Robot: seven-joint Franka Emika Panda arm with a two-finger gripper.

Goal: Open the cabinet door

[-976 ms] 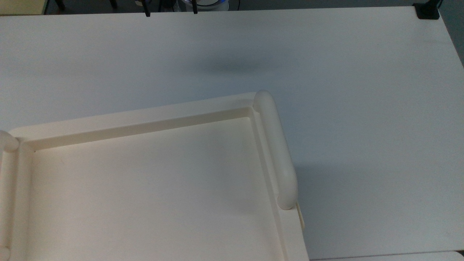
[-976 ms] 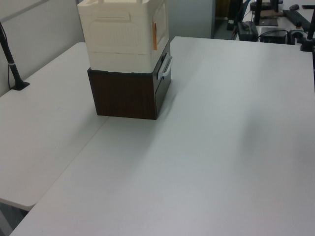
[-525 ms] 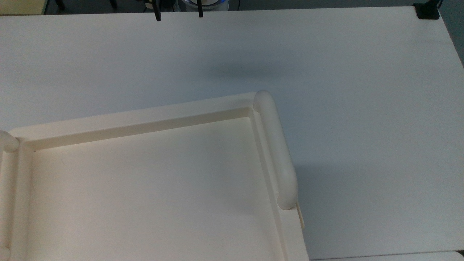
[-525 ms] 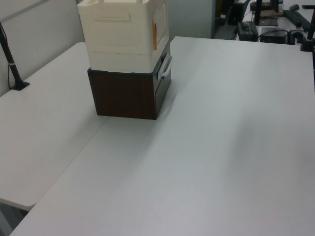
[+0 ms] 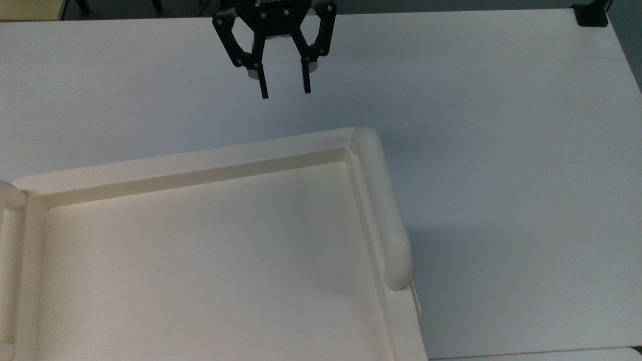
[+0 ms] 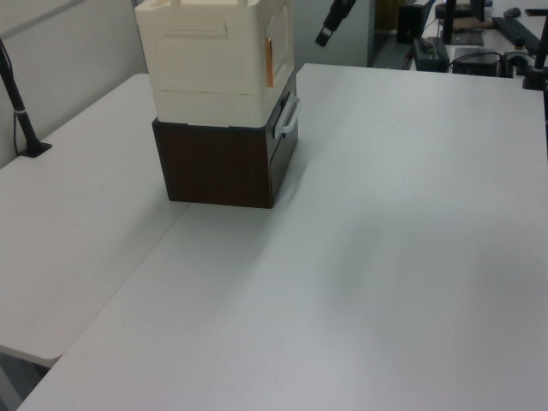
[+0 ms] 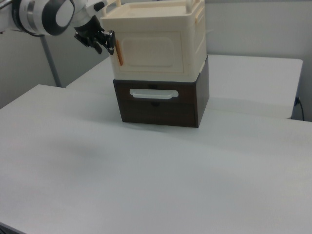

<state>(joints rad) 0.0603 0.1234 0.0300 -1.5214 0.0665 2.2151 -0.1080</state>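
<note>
Gripper is hanging with jaws spread and nothing in them, just off the cream cabinet. Cabinet door is sitting closed; the table is offering lots of room.

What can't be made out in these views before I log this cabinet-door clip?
- Gripper: its upper body is cut off by the top view's upper edge; in the left view it is too small to read.
- Cabinet door: its handle is out of sight in the top view.
- Cabinet: cut off by the top view's left and lower edges.
- Inside the cabinet: hidden by the closed door.
</note>
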